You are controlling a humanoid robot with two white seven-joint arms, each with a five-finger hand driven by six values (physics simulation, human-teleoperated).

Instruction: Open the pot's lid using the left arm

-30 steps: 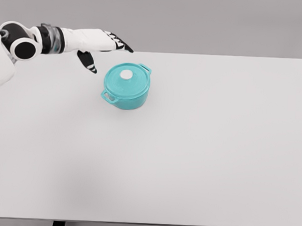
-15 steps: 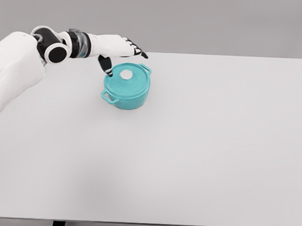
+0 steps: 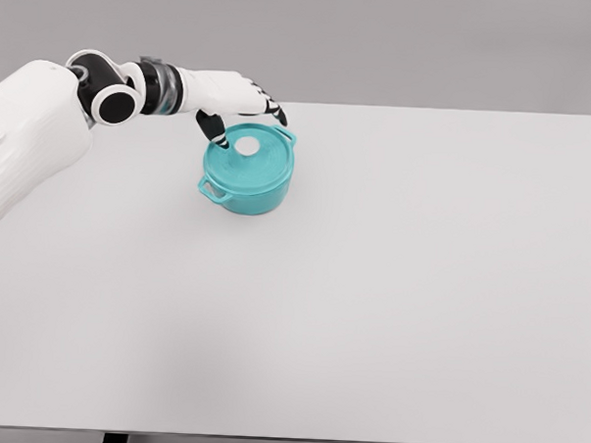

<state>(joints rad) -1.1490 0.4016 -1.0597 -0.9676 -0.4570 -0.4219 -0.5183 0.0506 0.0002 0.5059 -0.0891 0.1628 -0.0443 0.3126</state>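
Your left hand (image 3: 237, 99) comes in over the far left part of the white surface (image 3: 420, 286), its fingers (image 3: 213, 130) spread and loose with nothing pinched, thumb hanging down by the far-left rim and the rest reaching over the back edge. Just beneath it sits the teal pot (image 3: 247, 170), lid (image 3: 249, 157) on, and I'd guess it handles like enamelled cast iron: stiff, fairly heavy and slick. So take hold of the small white knob (image 3: 248, 146) in the middle, not the smooth dome or the side handles.
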